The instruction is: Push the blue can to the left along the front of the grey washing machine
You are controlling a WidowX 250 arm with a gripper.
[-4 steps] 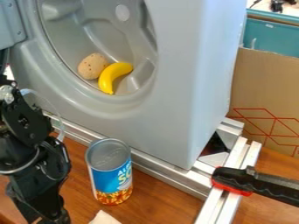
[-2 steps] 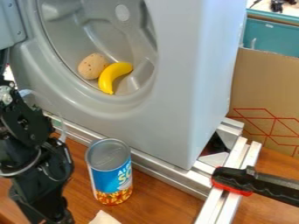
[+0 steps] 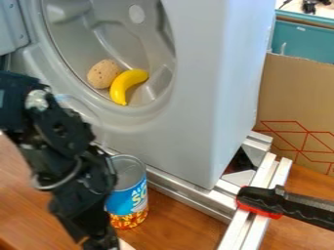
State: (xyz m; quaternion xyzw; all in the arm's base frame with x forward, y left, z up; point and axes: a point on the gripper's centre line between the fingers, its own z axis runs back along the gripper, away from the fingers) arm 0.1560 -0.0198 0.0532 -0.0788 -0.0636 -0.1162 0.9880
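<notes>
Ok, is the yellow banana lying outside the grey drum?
No, the yellow banana lies inside the grey drum, right beside the speckled tan round item.

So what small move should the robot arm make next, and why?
Probably move the hand to the right, past the can: the arm has been moving right and now hides part of the can.

Robotics lab or workshop, w/ mock washer as centrepiece.
Signs: gray washer-like shell (image 3: 196, 97) on alum. extrusion rails (image 3: 186, 188), black/red clamp (image 3: 264, 201) right of shell, jointed black robot arm (image 3: 65, 146) left of it; wood tabletop (image 3: 173, 224) below, cardboard (image 3: 297, 105) & teal cabinet (image 3: 303, 39) behind shell, to its right.
</notes>
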